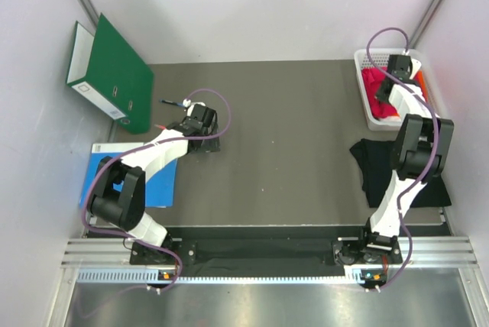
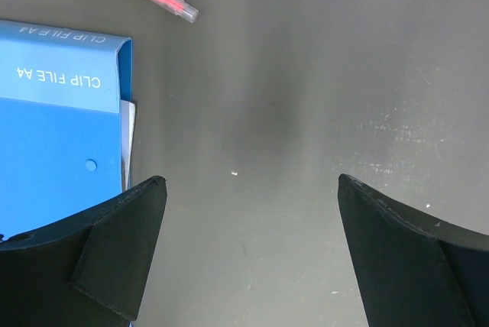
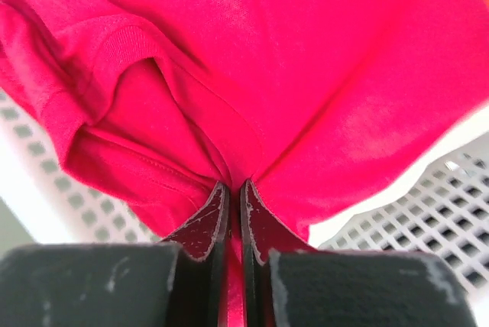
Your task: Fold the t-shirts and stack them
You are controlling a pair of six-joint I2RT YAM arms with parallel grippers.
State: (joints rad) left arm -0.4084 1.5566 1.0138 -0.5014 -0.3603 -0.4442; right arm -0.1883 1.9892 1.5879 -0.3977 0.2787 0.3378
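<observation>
Dark grey table (image 1: 290,128), plain white walls (image 1: 267,6)

Far right: t-shirt (image 1: 374,82) in basket (image 1: 377,123); second t-shirt (image 1: 374,166) on table (image 1: 290,136) before it; binder (image 1: 111,75) far left.

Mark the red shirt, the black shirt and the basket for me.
red shirt (image 3: 321,75), right wrist view, on the smooth cloth beside the collar fold.
black shirt (image 1: 376,166), top view, on its left part, lying on the table.
basket (image 1: 378,122), top view, on its near white rim.
</observation>
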